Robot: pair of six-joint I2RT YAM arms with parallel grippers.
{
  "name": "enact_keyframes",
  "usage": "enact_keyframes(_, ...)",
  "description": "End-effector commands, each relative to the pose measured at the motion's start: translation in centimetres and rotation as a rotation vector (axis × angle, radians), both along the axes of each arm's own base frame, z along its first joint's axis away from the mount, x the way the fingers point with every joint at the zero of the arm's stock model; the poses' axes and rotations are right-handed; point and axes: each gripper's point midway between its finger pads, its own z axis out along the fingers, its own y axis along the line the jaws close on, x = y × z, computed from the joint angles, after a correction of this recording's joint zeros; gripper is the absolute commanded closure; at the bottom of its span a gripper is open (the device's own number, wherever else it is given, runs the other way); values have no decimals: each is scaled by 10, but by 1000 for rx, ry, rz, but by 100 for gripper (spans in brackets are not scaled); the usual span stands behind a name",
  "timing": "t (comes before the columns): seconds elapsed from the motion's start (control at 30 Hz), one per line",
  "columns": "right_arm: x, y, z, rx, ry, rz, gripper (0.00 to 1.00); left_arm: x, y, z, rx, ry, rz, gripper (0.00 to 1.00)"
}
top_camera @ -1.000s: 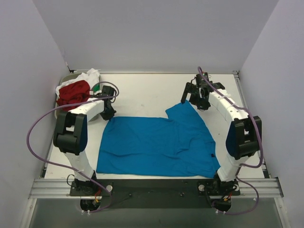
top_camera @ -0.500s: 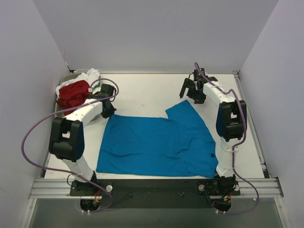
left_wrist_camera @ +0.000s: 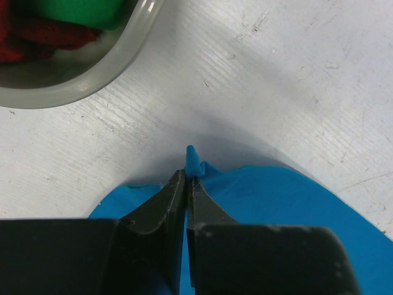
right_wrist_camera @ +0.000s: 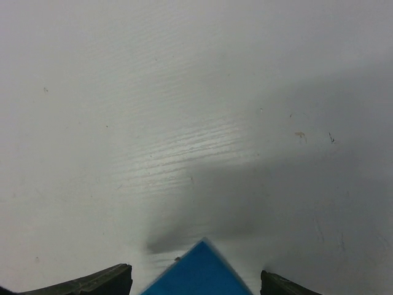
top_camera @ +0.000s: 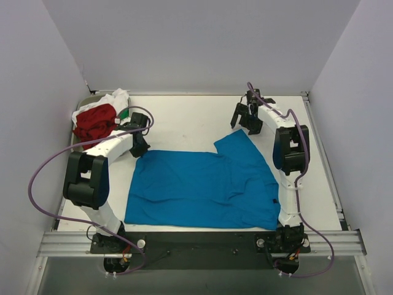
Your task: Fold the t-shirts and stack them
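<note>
Overhead and close wrist views share blue t-shirt point(top_camera: 202, 187).

Robot lab test cell, not home or shop.
- Two white robot arms, left arm point(top_camera: 105, 209) and right arm point(top_camera: 287, 198), bolted side by side to aluminium rail point(top_camera: 202, 243) at near edge of white table point(top_camera: 190, 120).
- Plain grey panels point(top_camera: 202, 43) box in table on three sides.
- Purple cables point(top_camera: 32, 178) loop loose off arms.
- Table top scuffed and scratched in wrist views.
- Only goods: blue t-shirt point(top_camera: 202, 184) spread flat; grey tray point(left_wrist_camera: 104, 67) at far left corner, holding what looks like bundle of red, white and green cloth point(top_camera: 95, 120).
</note>
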Motion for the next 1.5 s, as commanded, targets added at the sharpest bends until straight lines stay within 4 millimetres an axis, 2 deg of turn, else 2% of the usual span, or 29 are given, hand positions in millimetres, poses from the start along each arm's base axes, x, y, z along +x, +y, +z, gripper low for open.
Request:
enact_keyframes(0.0, 2, -7, 0, -29, 16, -8, 19, 5, -4, 13, -11, -47, -10, 92)
enact_keyframes(0.4, -7, -14, -15, -68, 60, -13, 50, 4, -3, 12, -15, -43, -6, 92)
enact_keyframes(0.47, -8, -13, -16, -66, 61, -12, 58, 4, -4, 11, -17, -42, -8, 92)
enact_keyframes(0.57, -9, -14, -15, -68, 64, -17, 64, 3, -3, 11, -14, -39, -7, 92)
enact_keyframes(0.7, -11, -13, -18, -71, 73, -18, 69, 3, 0, 11, -17, -43, -2, 92)
enact_keyframes(1.1, -16, -8, -22, -102, 93, -10, 77, 1, -1, 9, -25, -42, -1, 92)
enact_keyframes(1.4, -21, 1, -30, -116, 120, 8, 90, -1, 0, 5, -32, -33, 4, 92)
enact_keyframes(1.47, -22, 4, -33, -124, 128, 17, 95, -1, 0, 5, -34, -35, 5, 92)
